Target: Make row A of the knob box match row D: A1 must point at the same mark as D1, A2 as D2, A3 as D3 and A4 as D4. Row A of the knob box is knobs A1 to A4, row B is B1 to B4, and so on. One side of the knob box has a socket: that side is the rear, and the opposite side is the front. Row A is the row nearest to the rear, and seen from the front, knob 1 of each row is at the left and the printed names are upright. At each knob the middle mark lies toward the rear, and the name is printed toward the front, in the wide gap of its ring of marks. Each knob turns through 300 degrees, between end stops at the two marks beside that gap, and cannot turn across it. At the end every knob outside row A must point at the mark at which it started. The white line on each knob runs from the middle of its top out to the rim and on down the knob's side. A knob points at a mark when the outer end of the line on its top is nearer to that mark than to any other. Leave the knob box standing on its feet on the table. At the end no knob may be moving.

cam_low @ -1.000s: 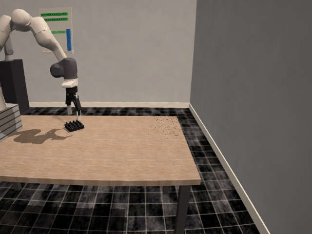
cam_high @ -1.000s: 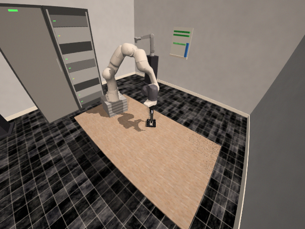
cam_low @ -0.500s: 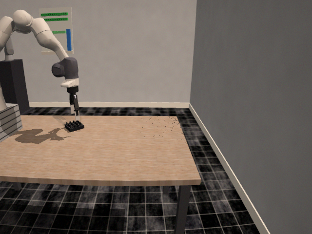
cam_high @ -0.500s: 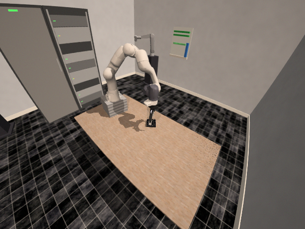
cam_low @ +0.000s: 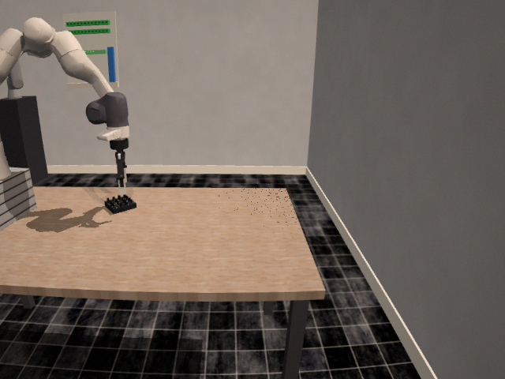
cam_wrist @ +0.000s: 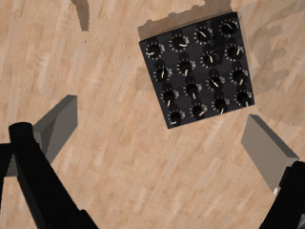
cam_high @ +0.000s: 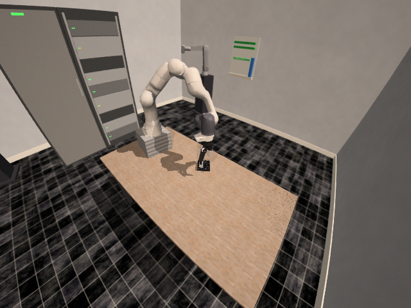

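The black knob box (cam_high: pixel 206 168) (cam_low: pixel 122 208) (cam_wrist: pixel 199 75) stands on the table, its four-by-four knobs facing up. In the wrist view it lies turned a little, right of centre and toward the top. White lines on the knobs point in differing directions. The printed names are too small to read, and I cannot tell which side has the socket. My gripper (cam_high: pixel 203 160) (cam_low: pixel 122 190) (cam_wrist: pixel 162 119) is open and empty above the box. In the wrist view its fingers stand far apart, the right one near the box's lower right corner. I see no contact.
The wooden table (cam_high: pixel 212 212) (cam_low: pixel 183 249) carries the arm's grey base block (cam_high: pixel 155 144) (cam_low: pixel 14 196). Dark specks show at the table's far right end. The arm's shadow falls beside the box. A tall rack cabinet (cam_high: pixel 36 83) stands behind the base.
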`<state>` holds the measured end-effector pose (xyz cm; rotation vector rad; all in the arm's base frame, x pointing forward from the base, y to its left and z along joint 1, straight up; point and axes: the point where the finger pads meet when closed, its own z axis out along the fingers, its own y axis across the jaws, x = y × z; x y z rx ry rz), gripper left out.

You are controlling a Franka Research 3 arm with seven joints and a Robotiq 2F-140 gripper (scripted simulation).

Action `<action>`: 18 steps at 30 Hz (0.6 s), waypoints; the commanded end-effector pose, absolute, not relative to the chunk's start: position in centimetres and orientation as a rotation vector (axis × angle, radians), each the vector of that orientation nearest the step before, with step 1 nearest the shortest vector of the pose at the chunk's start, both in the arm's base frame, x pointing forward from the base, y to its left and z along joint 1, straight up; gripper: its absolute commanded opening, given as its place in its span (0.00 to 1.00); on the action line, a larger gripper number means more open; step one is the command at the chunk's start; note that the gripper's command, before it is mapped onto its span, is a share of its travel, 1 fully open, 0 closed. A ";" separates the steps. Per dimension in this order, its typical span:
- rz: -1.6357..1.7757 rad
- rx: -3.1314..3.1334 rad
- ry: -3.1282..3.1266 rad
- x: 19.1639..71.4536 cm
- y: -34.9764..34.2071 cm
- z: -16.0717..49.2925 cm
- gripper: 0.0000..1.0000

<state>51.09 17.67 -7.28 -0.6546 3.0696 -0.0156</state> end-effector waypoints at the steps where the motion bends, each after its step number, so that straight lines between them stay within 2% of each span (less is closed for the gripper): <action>1: -0.020 -0.441 3.120 51.0 17.9 -7.3 1.00; 18: -0.015 -0.024 3.148 51.5 18.5 -7.1 1.00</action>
